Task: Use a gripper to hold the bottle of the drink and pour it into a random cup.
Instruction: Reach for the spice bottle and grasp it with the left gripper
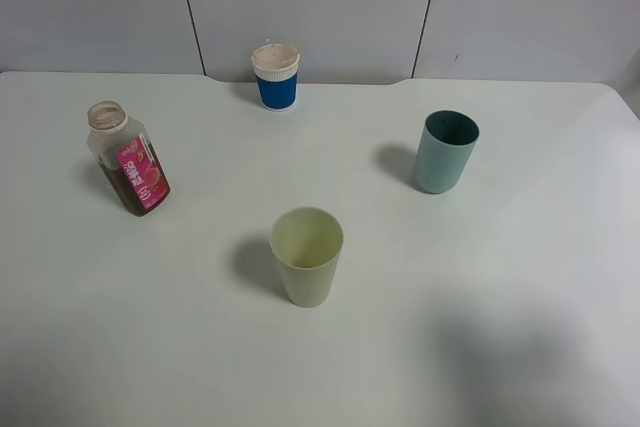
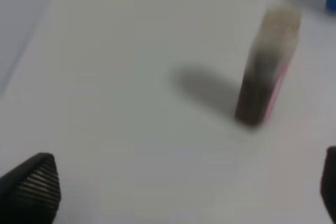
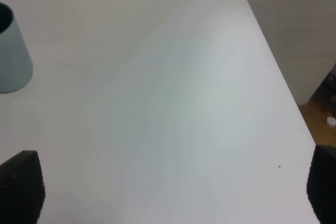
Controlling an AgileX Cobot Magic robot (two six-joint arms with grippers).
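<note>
The bottle of the drink (image 1: 130, 159), clear with a pink label, capless and holding brown liquid, stands on the white table at the left. It shows blurred in the left wrist view (image 2: 268, 66). The pale yellow-green cup (image 1: 307, 255) stands upright near the table's middle front. Neither gripper shows in the exterior high view. The left gripper (image 2: 184, 192) is open and empty, its black fingertips (image 2: 31, 187) wide apart, some way short of the bottle. The right gripper (image 3: 173, 192) is open and empty over bare table near the right edge.
A teal-grey tumbler (image 1: 446, 151) stands at the right, also in the right wrist view (image 3: 11, 53). A white paper cup with a blue sleeve (image 1: 276, 76) stands at the back by the wall. The table's right edge (image 3: 278, 77) drops to the floor.
</note>
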